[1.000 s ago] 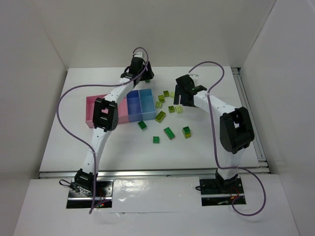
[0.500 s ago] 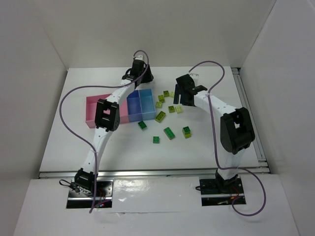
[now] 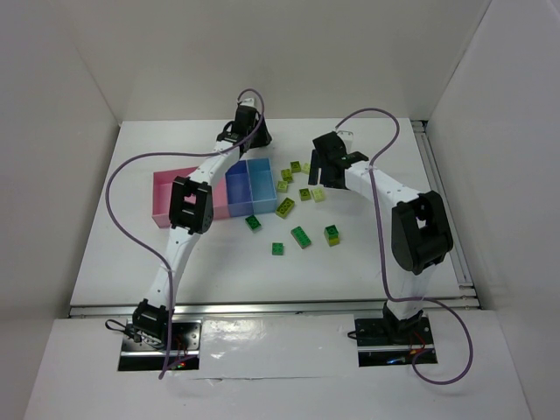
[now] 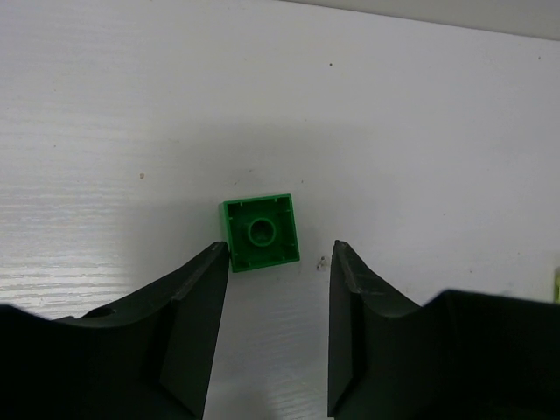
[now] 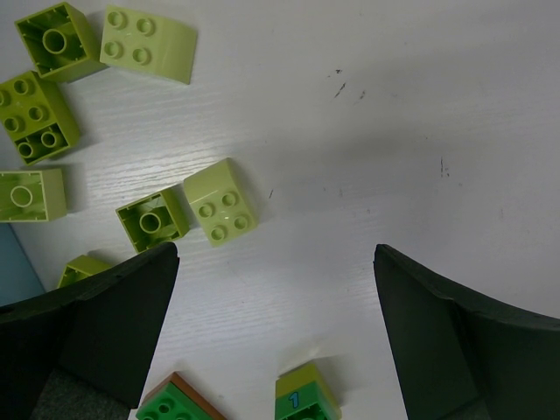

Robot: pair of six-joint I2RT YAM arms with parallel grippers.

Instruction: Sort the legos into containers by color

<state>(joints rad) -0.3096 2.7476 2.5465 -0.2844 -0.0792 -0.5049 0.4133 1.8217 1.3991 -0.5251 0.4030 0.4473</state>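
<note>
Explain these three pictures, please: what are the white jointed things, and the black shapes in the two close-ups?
The white things are two robot arms, the left arm and the right arm, bolted to a table. The wide picture looks down from above. Each close-up comes from a camera on a wrist, so the black shapes are that arm's own pincer. On the table lie loose bricks, green and yellow-green, beside a row of pink and blue bins. The left pincer is open, its tips at one green brick lying hollow side up, not gripped. The right pincer is wide open and empty above yellow-green bricks.
</note>
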